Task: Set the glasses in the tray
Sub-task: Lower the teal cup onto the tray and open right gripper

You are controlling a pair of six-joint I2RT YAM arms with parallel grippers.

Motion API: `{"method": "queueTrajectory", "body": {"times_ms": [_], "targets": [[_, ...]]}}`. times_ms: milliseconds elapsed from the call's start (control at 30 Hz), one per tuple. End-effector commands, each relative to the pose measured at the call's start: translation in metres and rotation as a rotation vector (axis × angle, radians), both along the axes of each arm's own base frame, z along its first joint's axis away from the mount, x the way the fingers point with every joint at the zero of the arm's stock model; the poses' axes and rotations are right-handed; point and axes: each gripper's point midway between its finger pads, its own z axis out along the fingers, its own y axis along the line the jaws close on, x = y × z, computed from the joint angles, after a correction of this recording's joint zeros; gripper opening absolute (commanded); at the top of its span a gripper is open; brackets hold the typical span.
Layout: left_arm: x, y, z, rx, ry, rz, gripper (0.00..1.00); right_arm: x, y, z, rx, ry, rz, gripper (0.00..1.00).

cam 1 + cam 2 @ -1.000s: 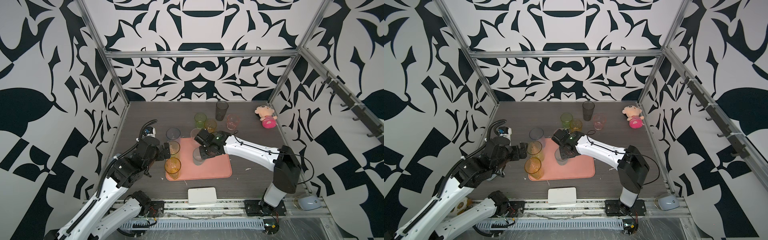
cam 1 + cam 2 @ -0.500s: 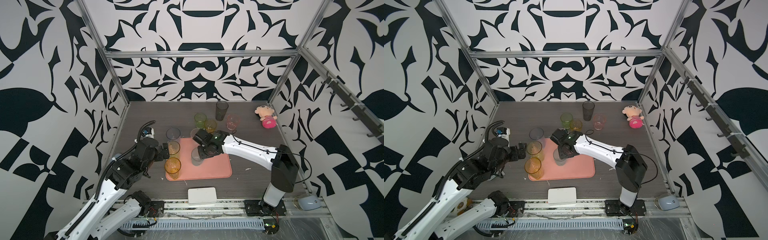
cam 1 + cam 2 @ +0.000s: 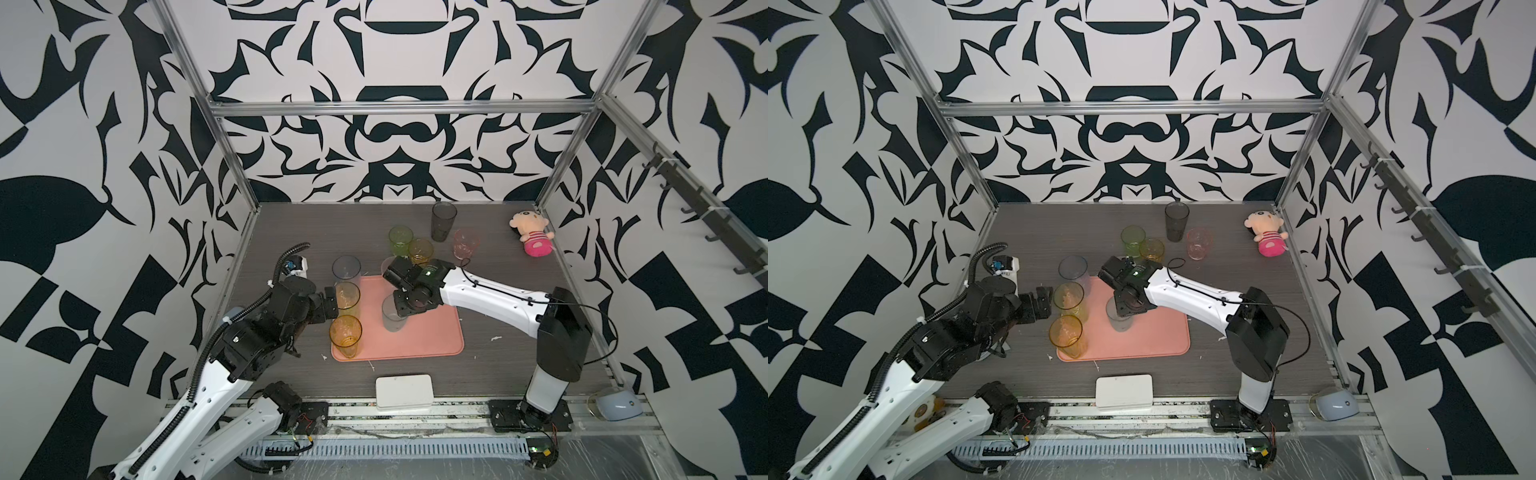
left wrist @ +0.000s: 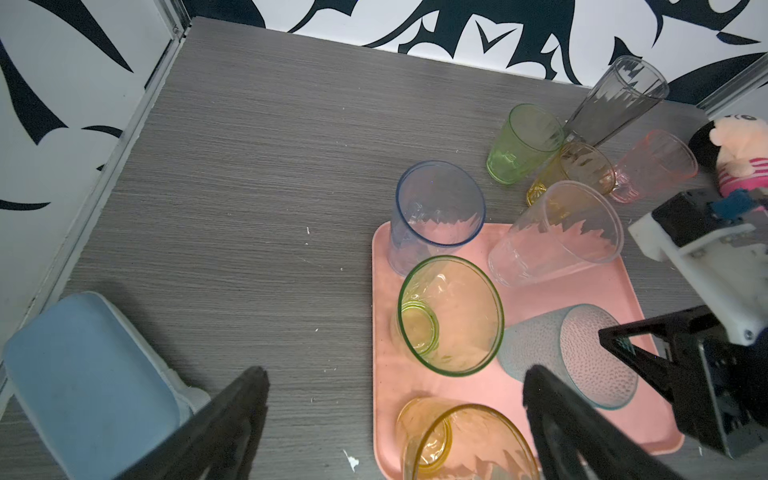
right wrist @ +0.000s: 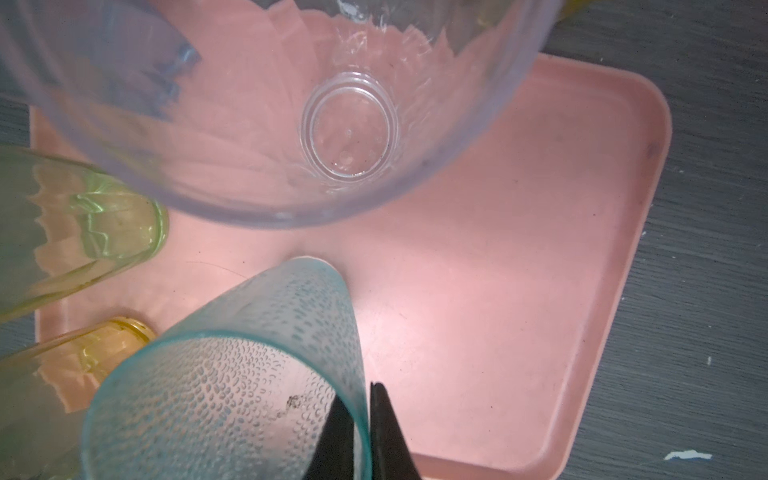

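We pinch the teal glass (image 5: 232, 365) by its wall with our right gripper (image 5: 362, 405) to set it on the pink tray (image 5: 498, 299); our left gripper (image 3: 329, 305) hangs open, empty

A robot test cell in a lab, not a home: a left arm (image 3: 199, 395) and a right arm (image 3: 490, 297) are bolted to a metal rail (image 3: 457, 409) along the table's (image 3: 316, 224) near edge (slotted cable duct (image 3: 386, 449) and loose wiring below), and an aluminium frame (image 3: 399, 109) holds walls (image 3: 395, 50) printed in bold black and white.
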Motion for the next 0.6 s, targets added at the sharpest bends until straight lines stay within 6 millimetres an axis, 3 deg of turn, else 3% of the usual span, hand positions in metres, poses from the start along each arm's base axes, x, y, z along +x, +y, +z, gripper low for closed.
{"method": "queueTrajectory", "body": {"times_ms": [0,400,567], "targets": [[-0.0019,0.0044,-0.0027,-0.002,0.002,0.020,0.99,0.0102,-0.0002,0.0205,0.003,-0.068,-0.034,0.11],[-0.0021,0.0042,-0.0035,-0.001,0.005,0.018,0.99,0.0164,0.0036,0.0236,0.010,-0.085,-0.045,0.10],[-0.0022,0.0038,-0.0037,-0.002,0.007,0.016,1.00,0.0165,0.0053,0.0286,0.022,-0.089,-0.037,0.15]]}}
